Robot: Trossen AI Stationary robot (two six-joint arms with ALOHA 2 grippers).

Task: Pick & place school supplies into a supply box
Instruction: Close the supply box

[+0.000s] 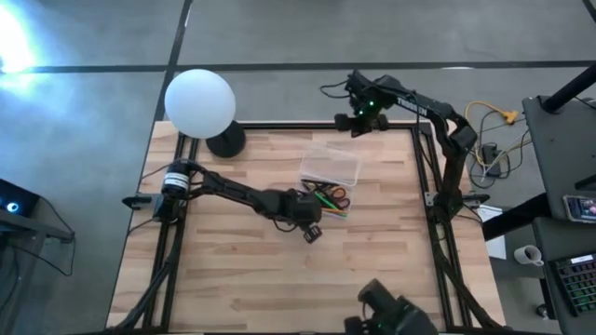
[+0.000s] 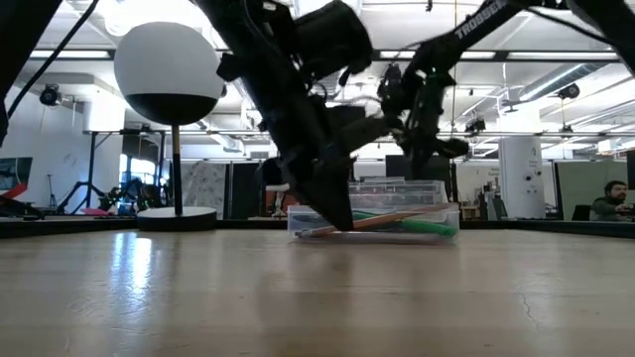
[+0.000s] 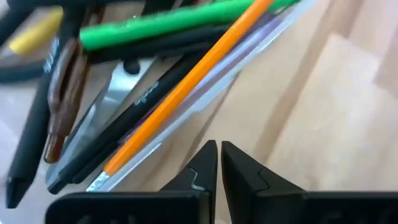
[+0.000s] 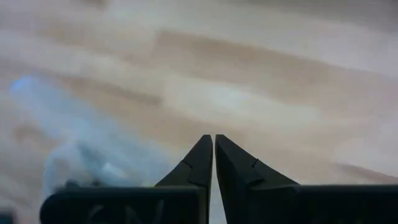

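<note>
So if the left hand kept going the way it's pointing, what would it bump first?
Probably the orange pencil, lying just ahead of the shut left hand on the pile of supplies, though depth is hard to judge.

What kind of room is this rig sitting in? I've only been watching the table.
Most likely a large open lab or workshop: the low view shows a high ceiling with strip lights, equipment stands and a person seated at the far right, beyond the wooden table.
</note>
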